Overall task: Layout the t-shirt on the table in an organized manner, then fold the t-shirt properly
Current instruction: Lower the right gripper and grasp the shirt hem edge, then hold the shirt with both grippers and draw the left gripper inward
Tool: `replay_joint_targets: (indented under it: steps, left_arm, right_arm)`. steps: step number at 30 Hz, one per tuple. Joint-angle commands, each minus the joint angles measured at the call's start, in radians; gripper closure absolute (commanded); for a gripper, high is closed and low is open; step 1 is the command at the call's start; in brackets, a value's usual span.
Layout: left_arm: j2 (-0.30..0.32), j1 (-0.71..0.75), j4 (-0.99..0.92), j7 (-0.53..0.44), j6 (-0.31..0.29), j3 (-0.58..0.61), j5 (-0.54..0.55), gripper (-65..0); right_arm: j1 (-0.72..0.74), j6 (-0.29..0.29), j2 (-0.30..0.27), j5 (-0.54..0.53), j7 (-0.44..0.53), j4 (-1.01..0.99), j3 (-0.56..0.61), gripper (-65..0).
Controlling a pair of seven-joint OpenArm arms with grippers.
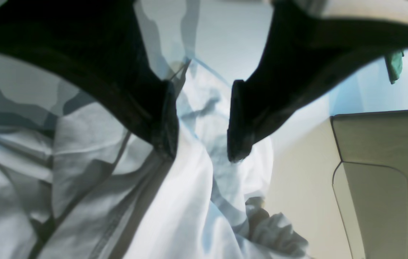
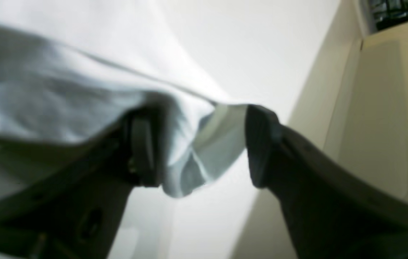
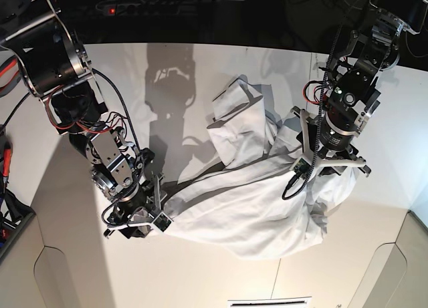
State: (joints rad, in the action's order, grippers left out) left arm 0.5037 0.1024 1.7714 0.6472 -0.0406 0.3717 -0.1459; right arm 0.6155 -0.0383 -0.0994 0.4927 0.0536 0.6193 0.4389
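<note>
The white t-shirt [image 3: 247, 194] lies crumpled across the middle of the off-white table [image 3: 200, 274], one part bunched up toward the back. My left gripper [image 3: 332, 169] hangs over the shirt's right side. In the left wrist view its jaws [image 1: 200, 153] stand apart, with wrinkled cloth [image 1: 189, 201] and a stitched hem below them. My right gripper [image 3: 148, 220] is at the shirt's lower left edge. In the right wrist view [image 2: 204, 147] its jaws are apart, and a fold of the shirt [image 2: 204, 151] hangs between them, draped over one finger [image 2: 146, 151].
Beige panels sit in the table's front corners [image 3: 401, 254] [image 3: 47, 274]; one shows in the left wrist view [image 1: 380, 180]. A white strip [image 3: 267, 301] lies at the front edge. Dark cables run behind the table's back edge. A small green thing [image 1: 394, 66] hangs far off.
</note>
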Motion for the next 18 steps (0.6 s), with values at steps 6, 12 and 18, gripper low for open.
replay_joint_targets:
  steps: [6,12,18]
  left_arm:
    - [0.009,-0.013,0.016,-0.014,0.011,-0.008,-0.011,-23.6]
    - [0.009,-0.013,0.016,-0.014,0.011,-0.008,-0.011,-23.6]
    - [0.009,-0.013,0.016,-0.004,0.011,-0.008,-0.012,-23.6]
  right_arm:
    - [0.032,0.013,0.037,-0.003,0.112,0.013,-0.003,-34.5]
    - [0.032,0.013,0.056,-0.003,0.111,0.013,-0.003,-34.5]
    - [0.032,0.013,0.049,-0.003,0.036,0.011,-0.003,-31.3]
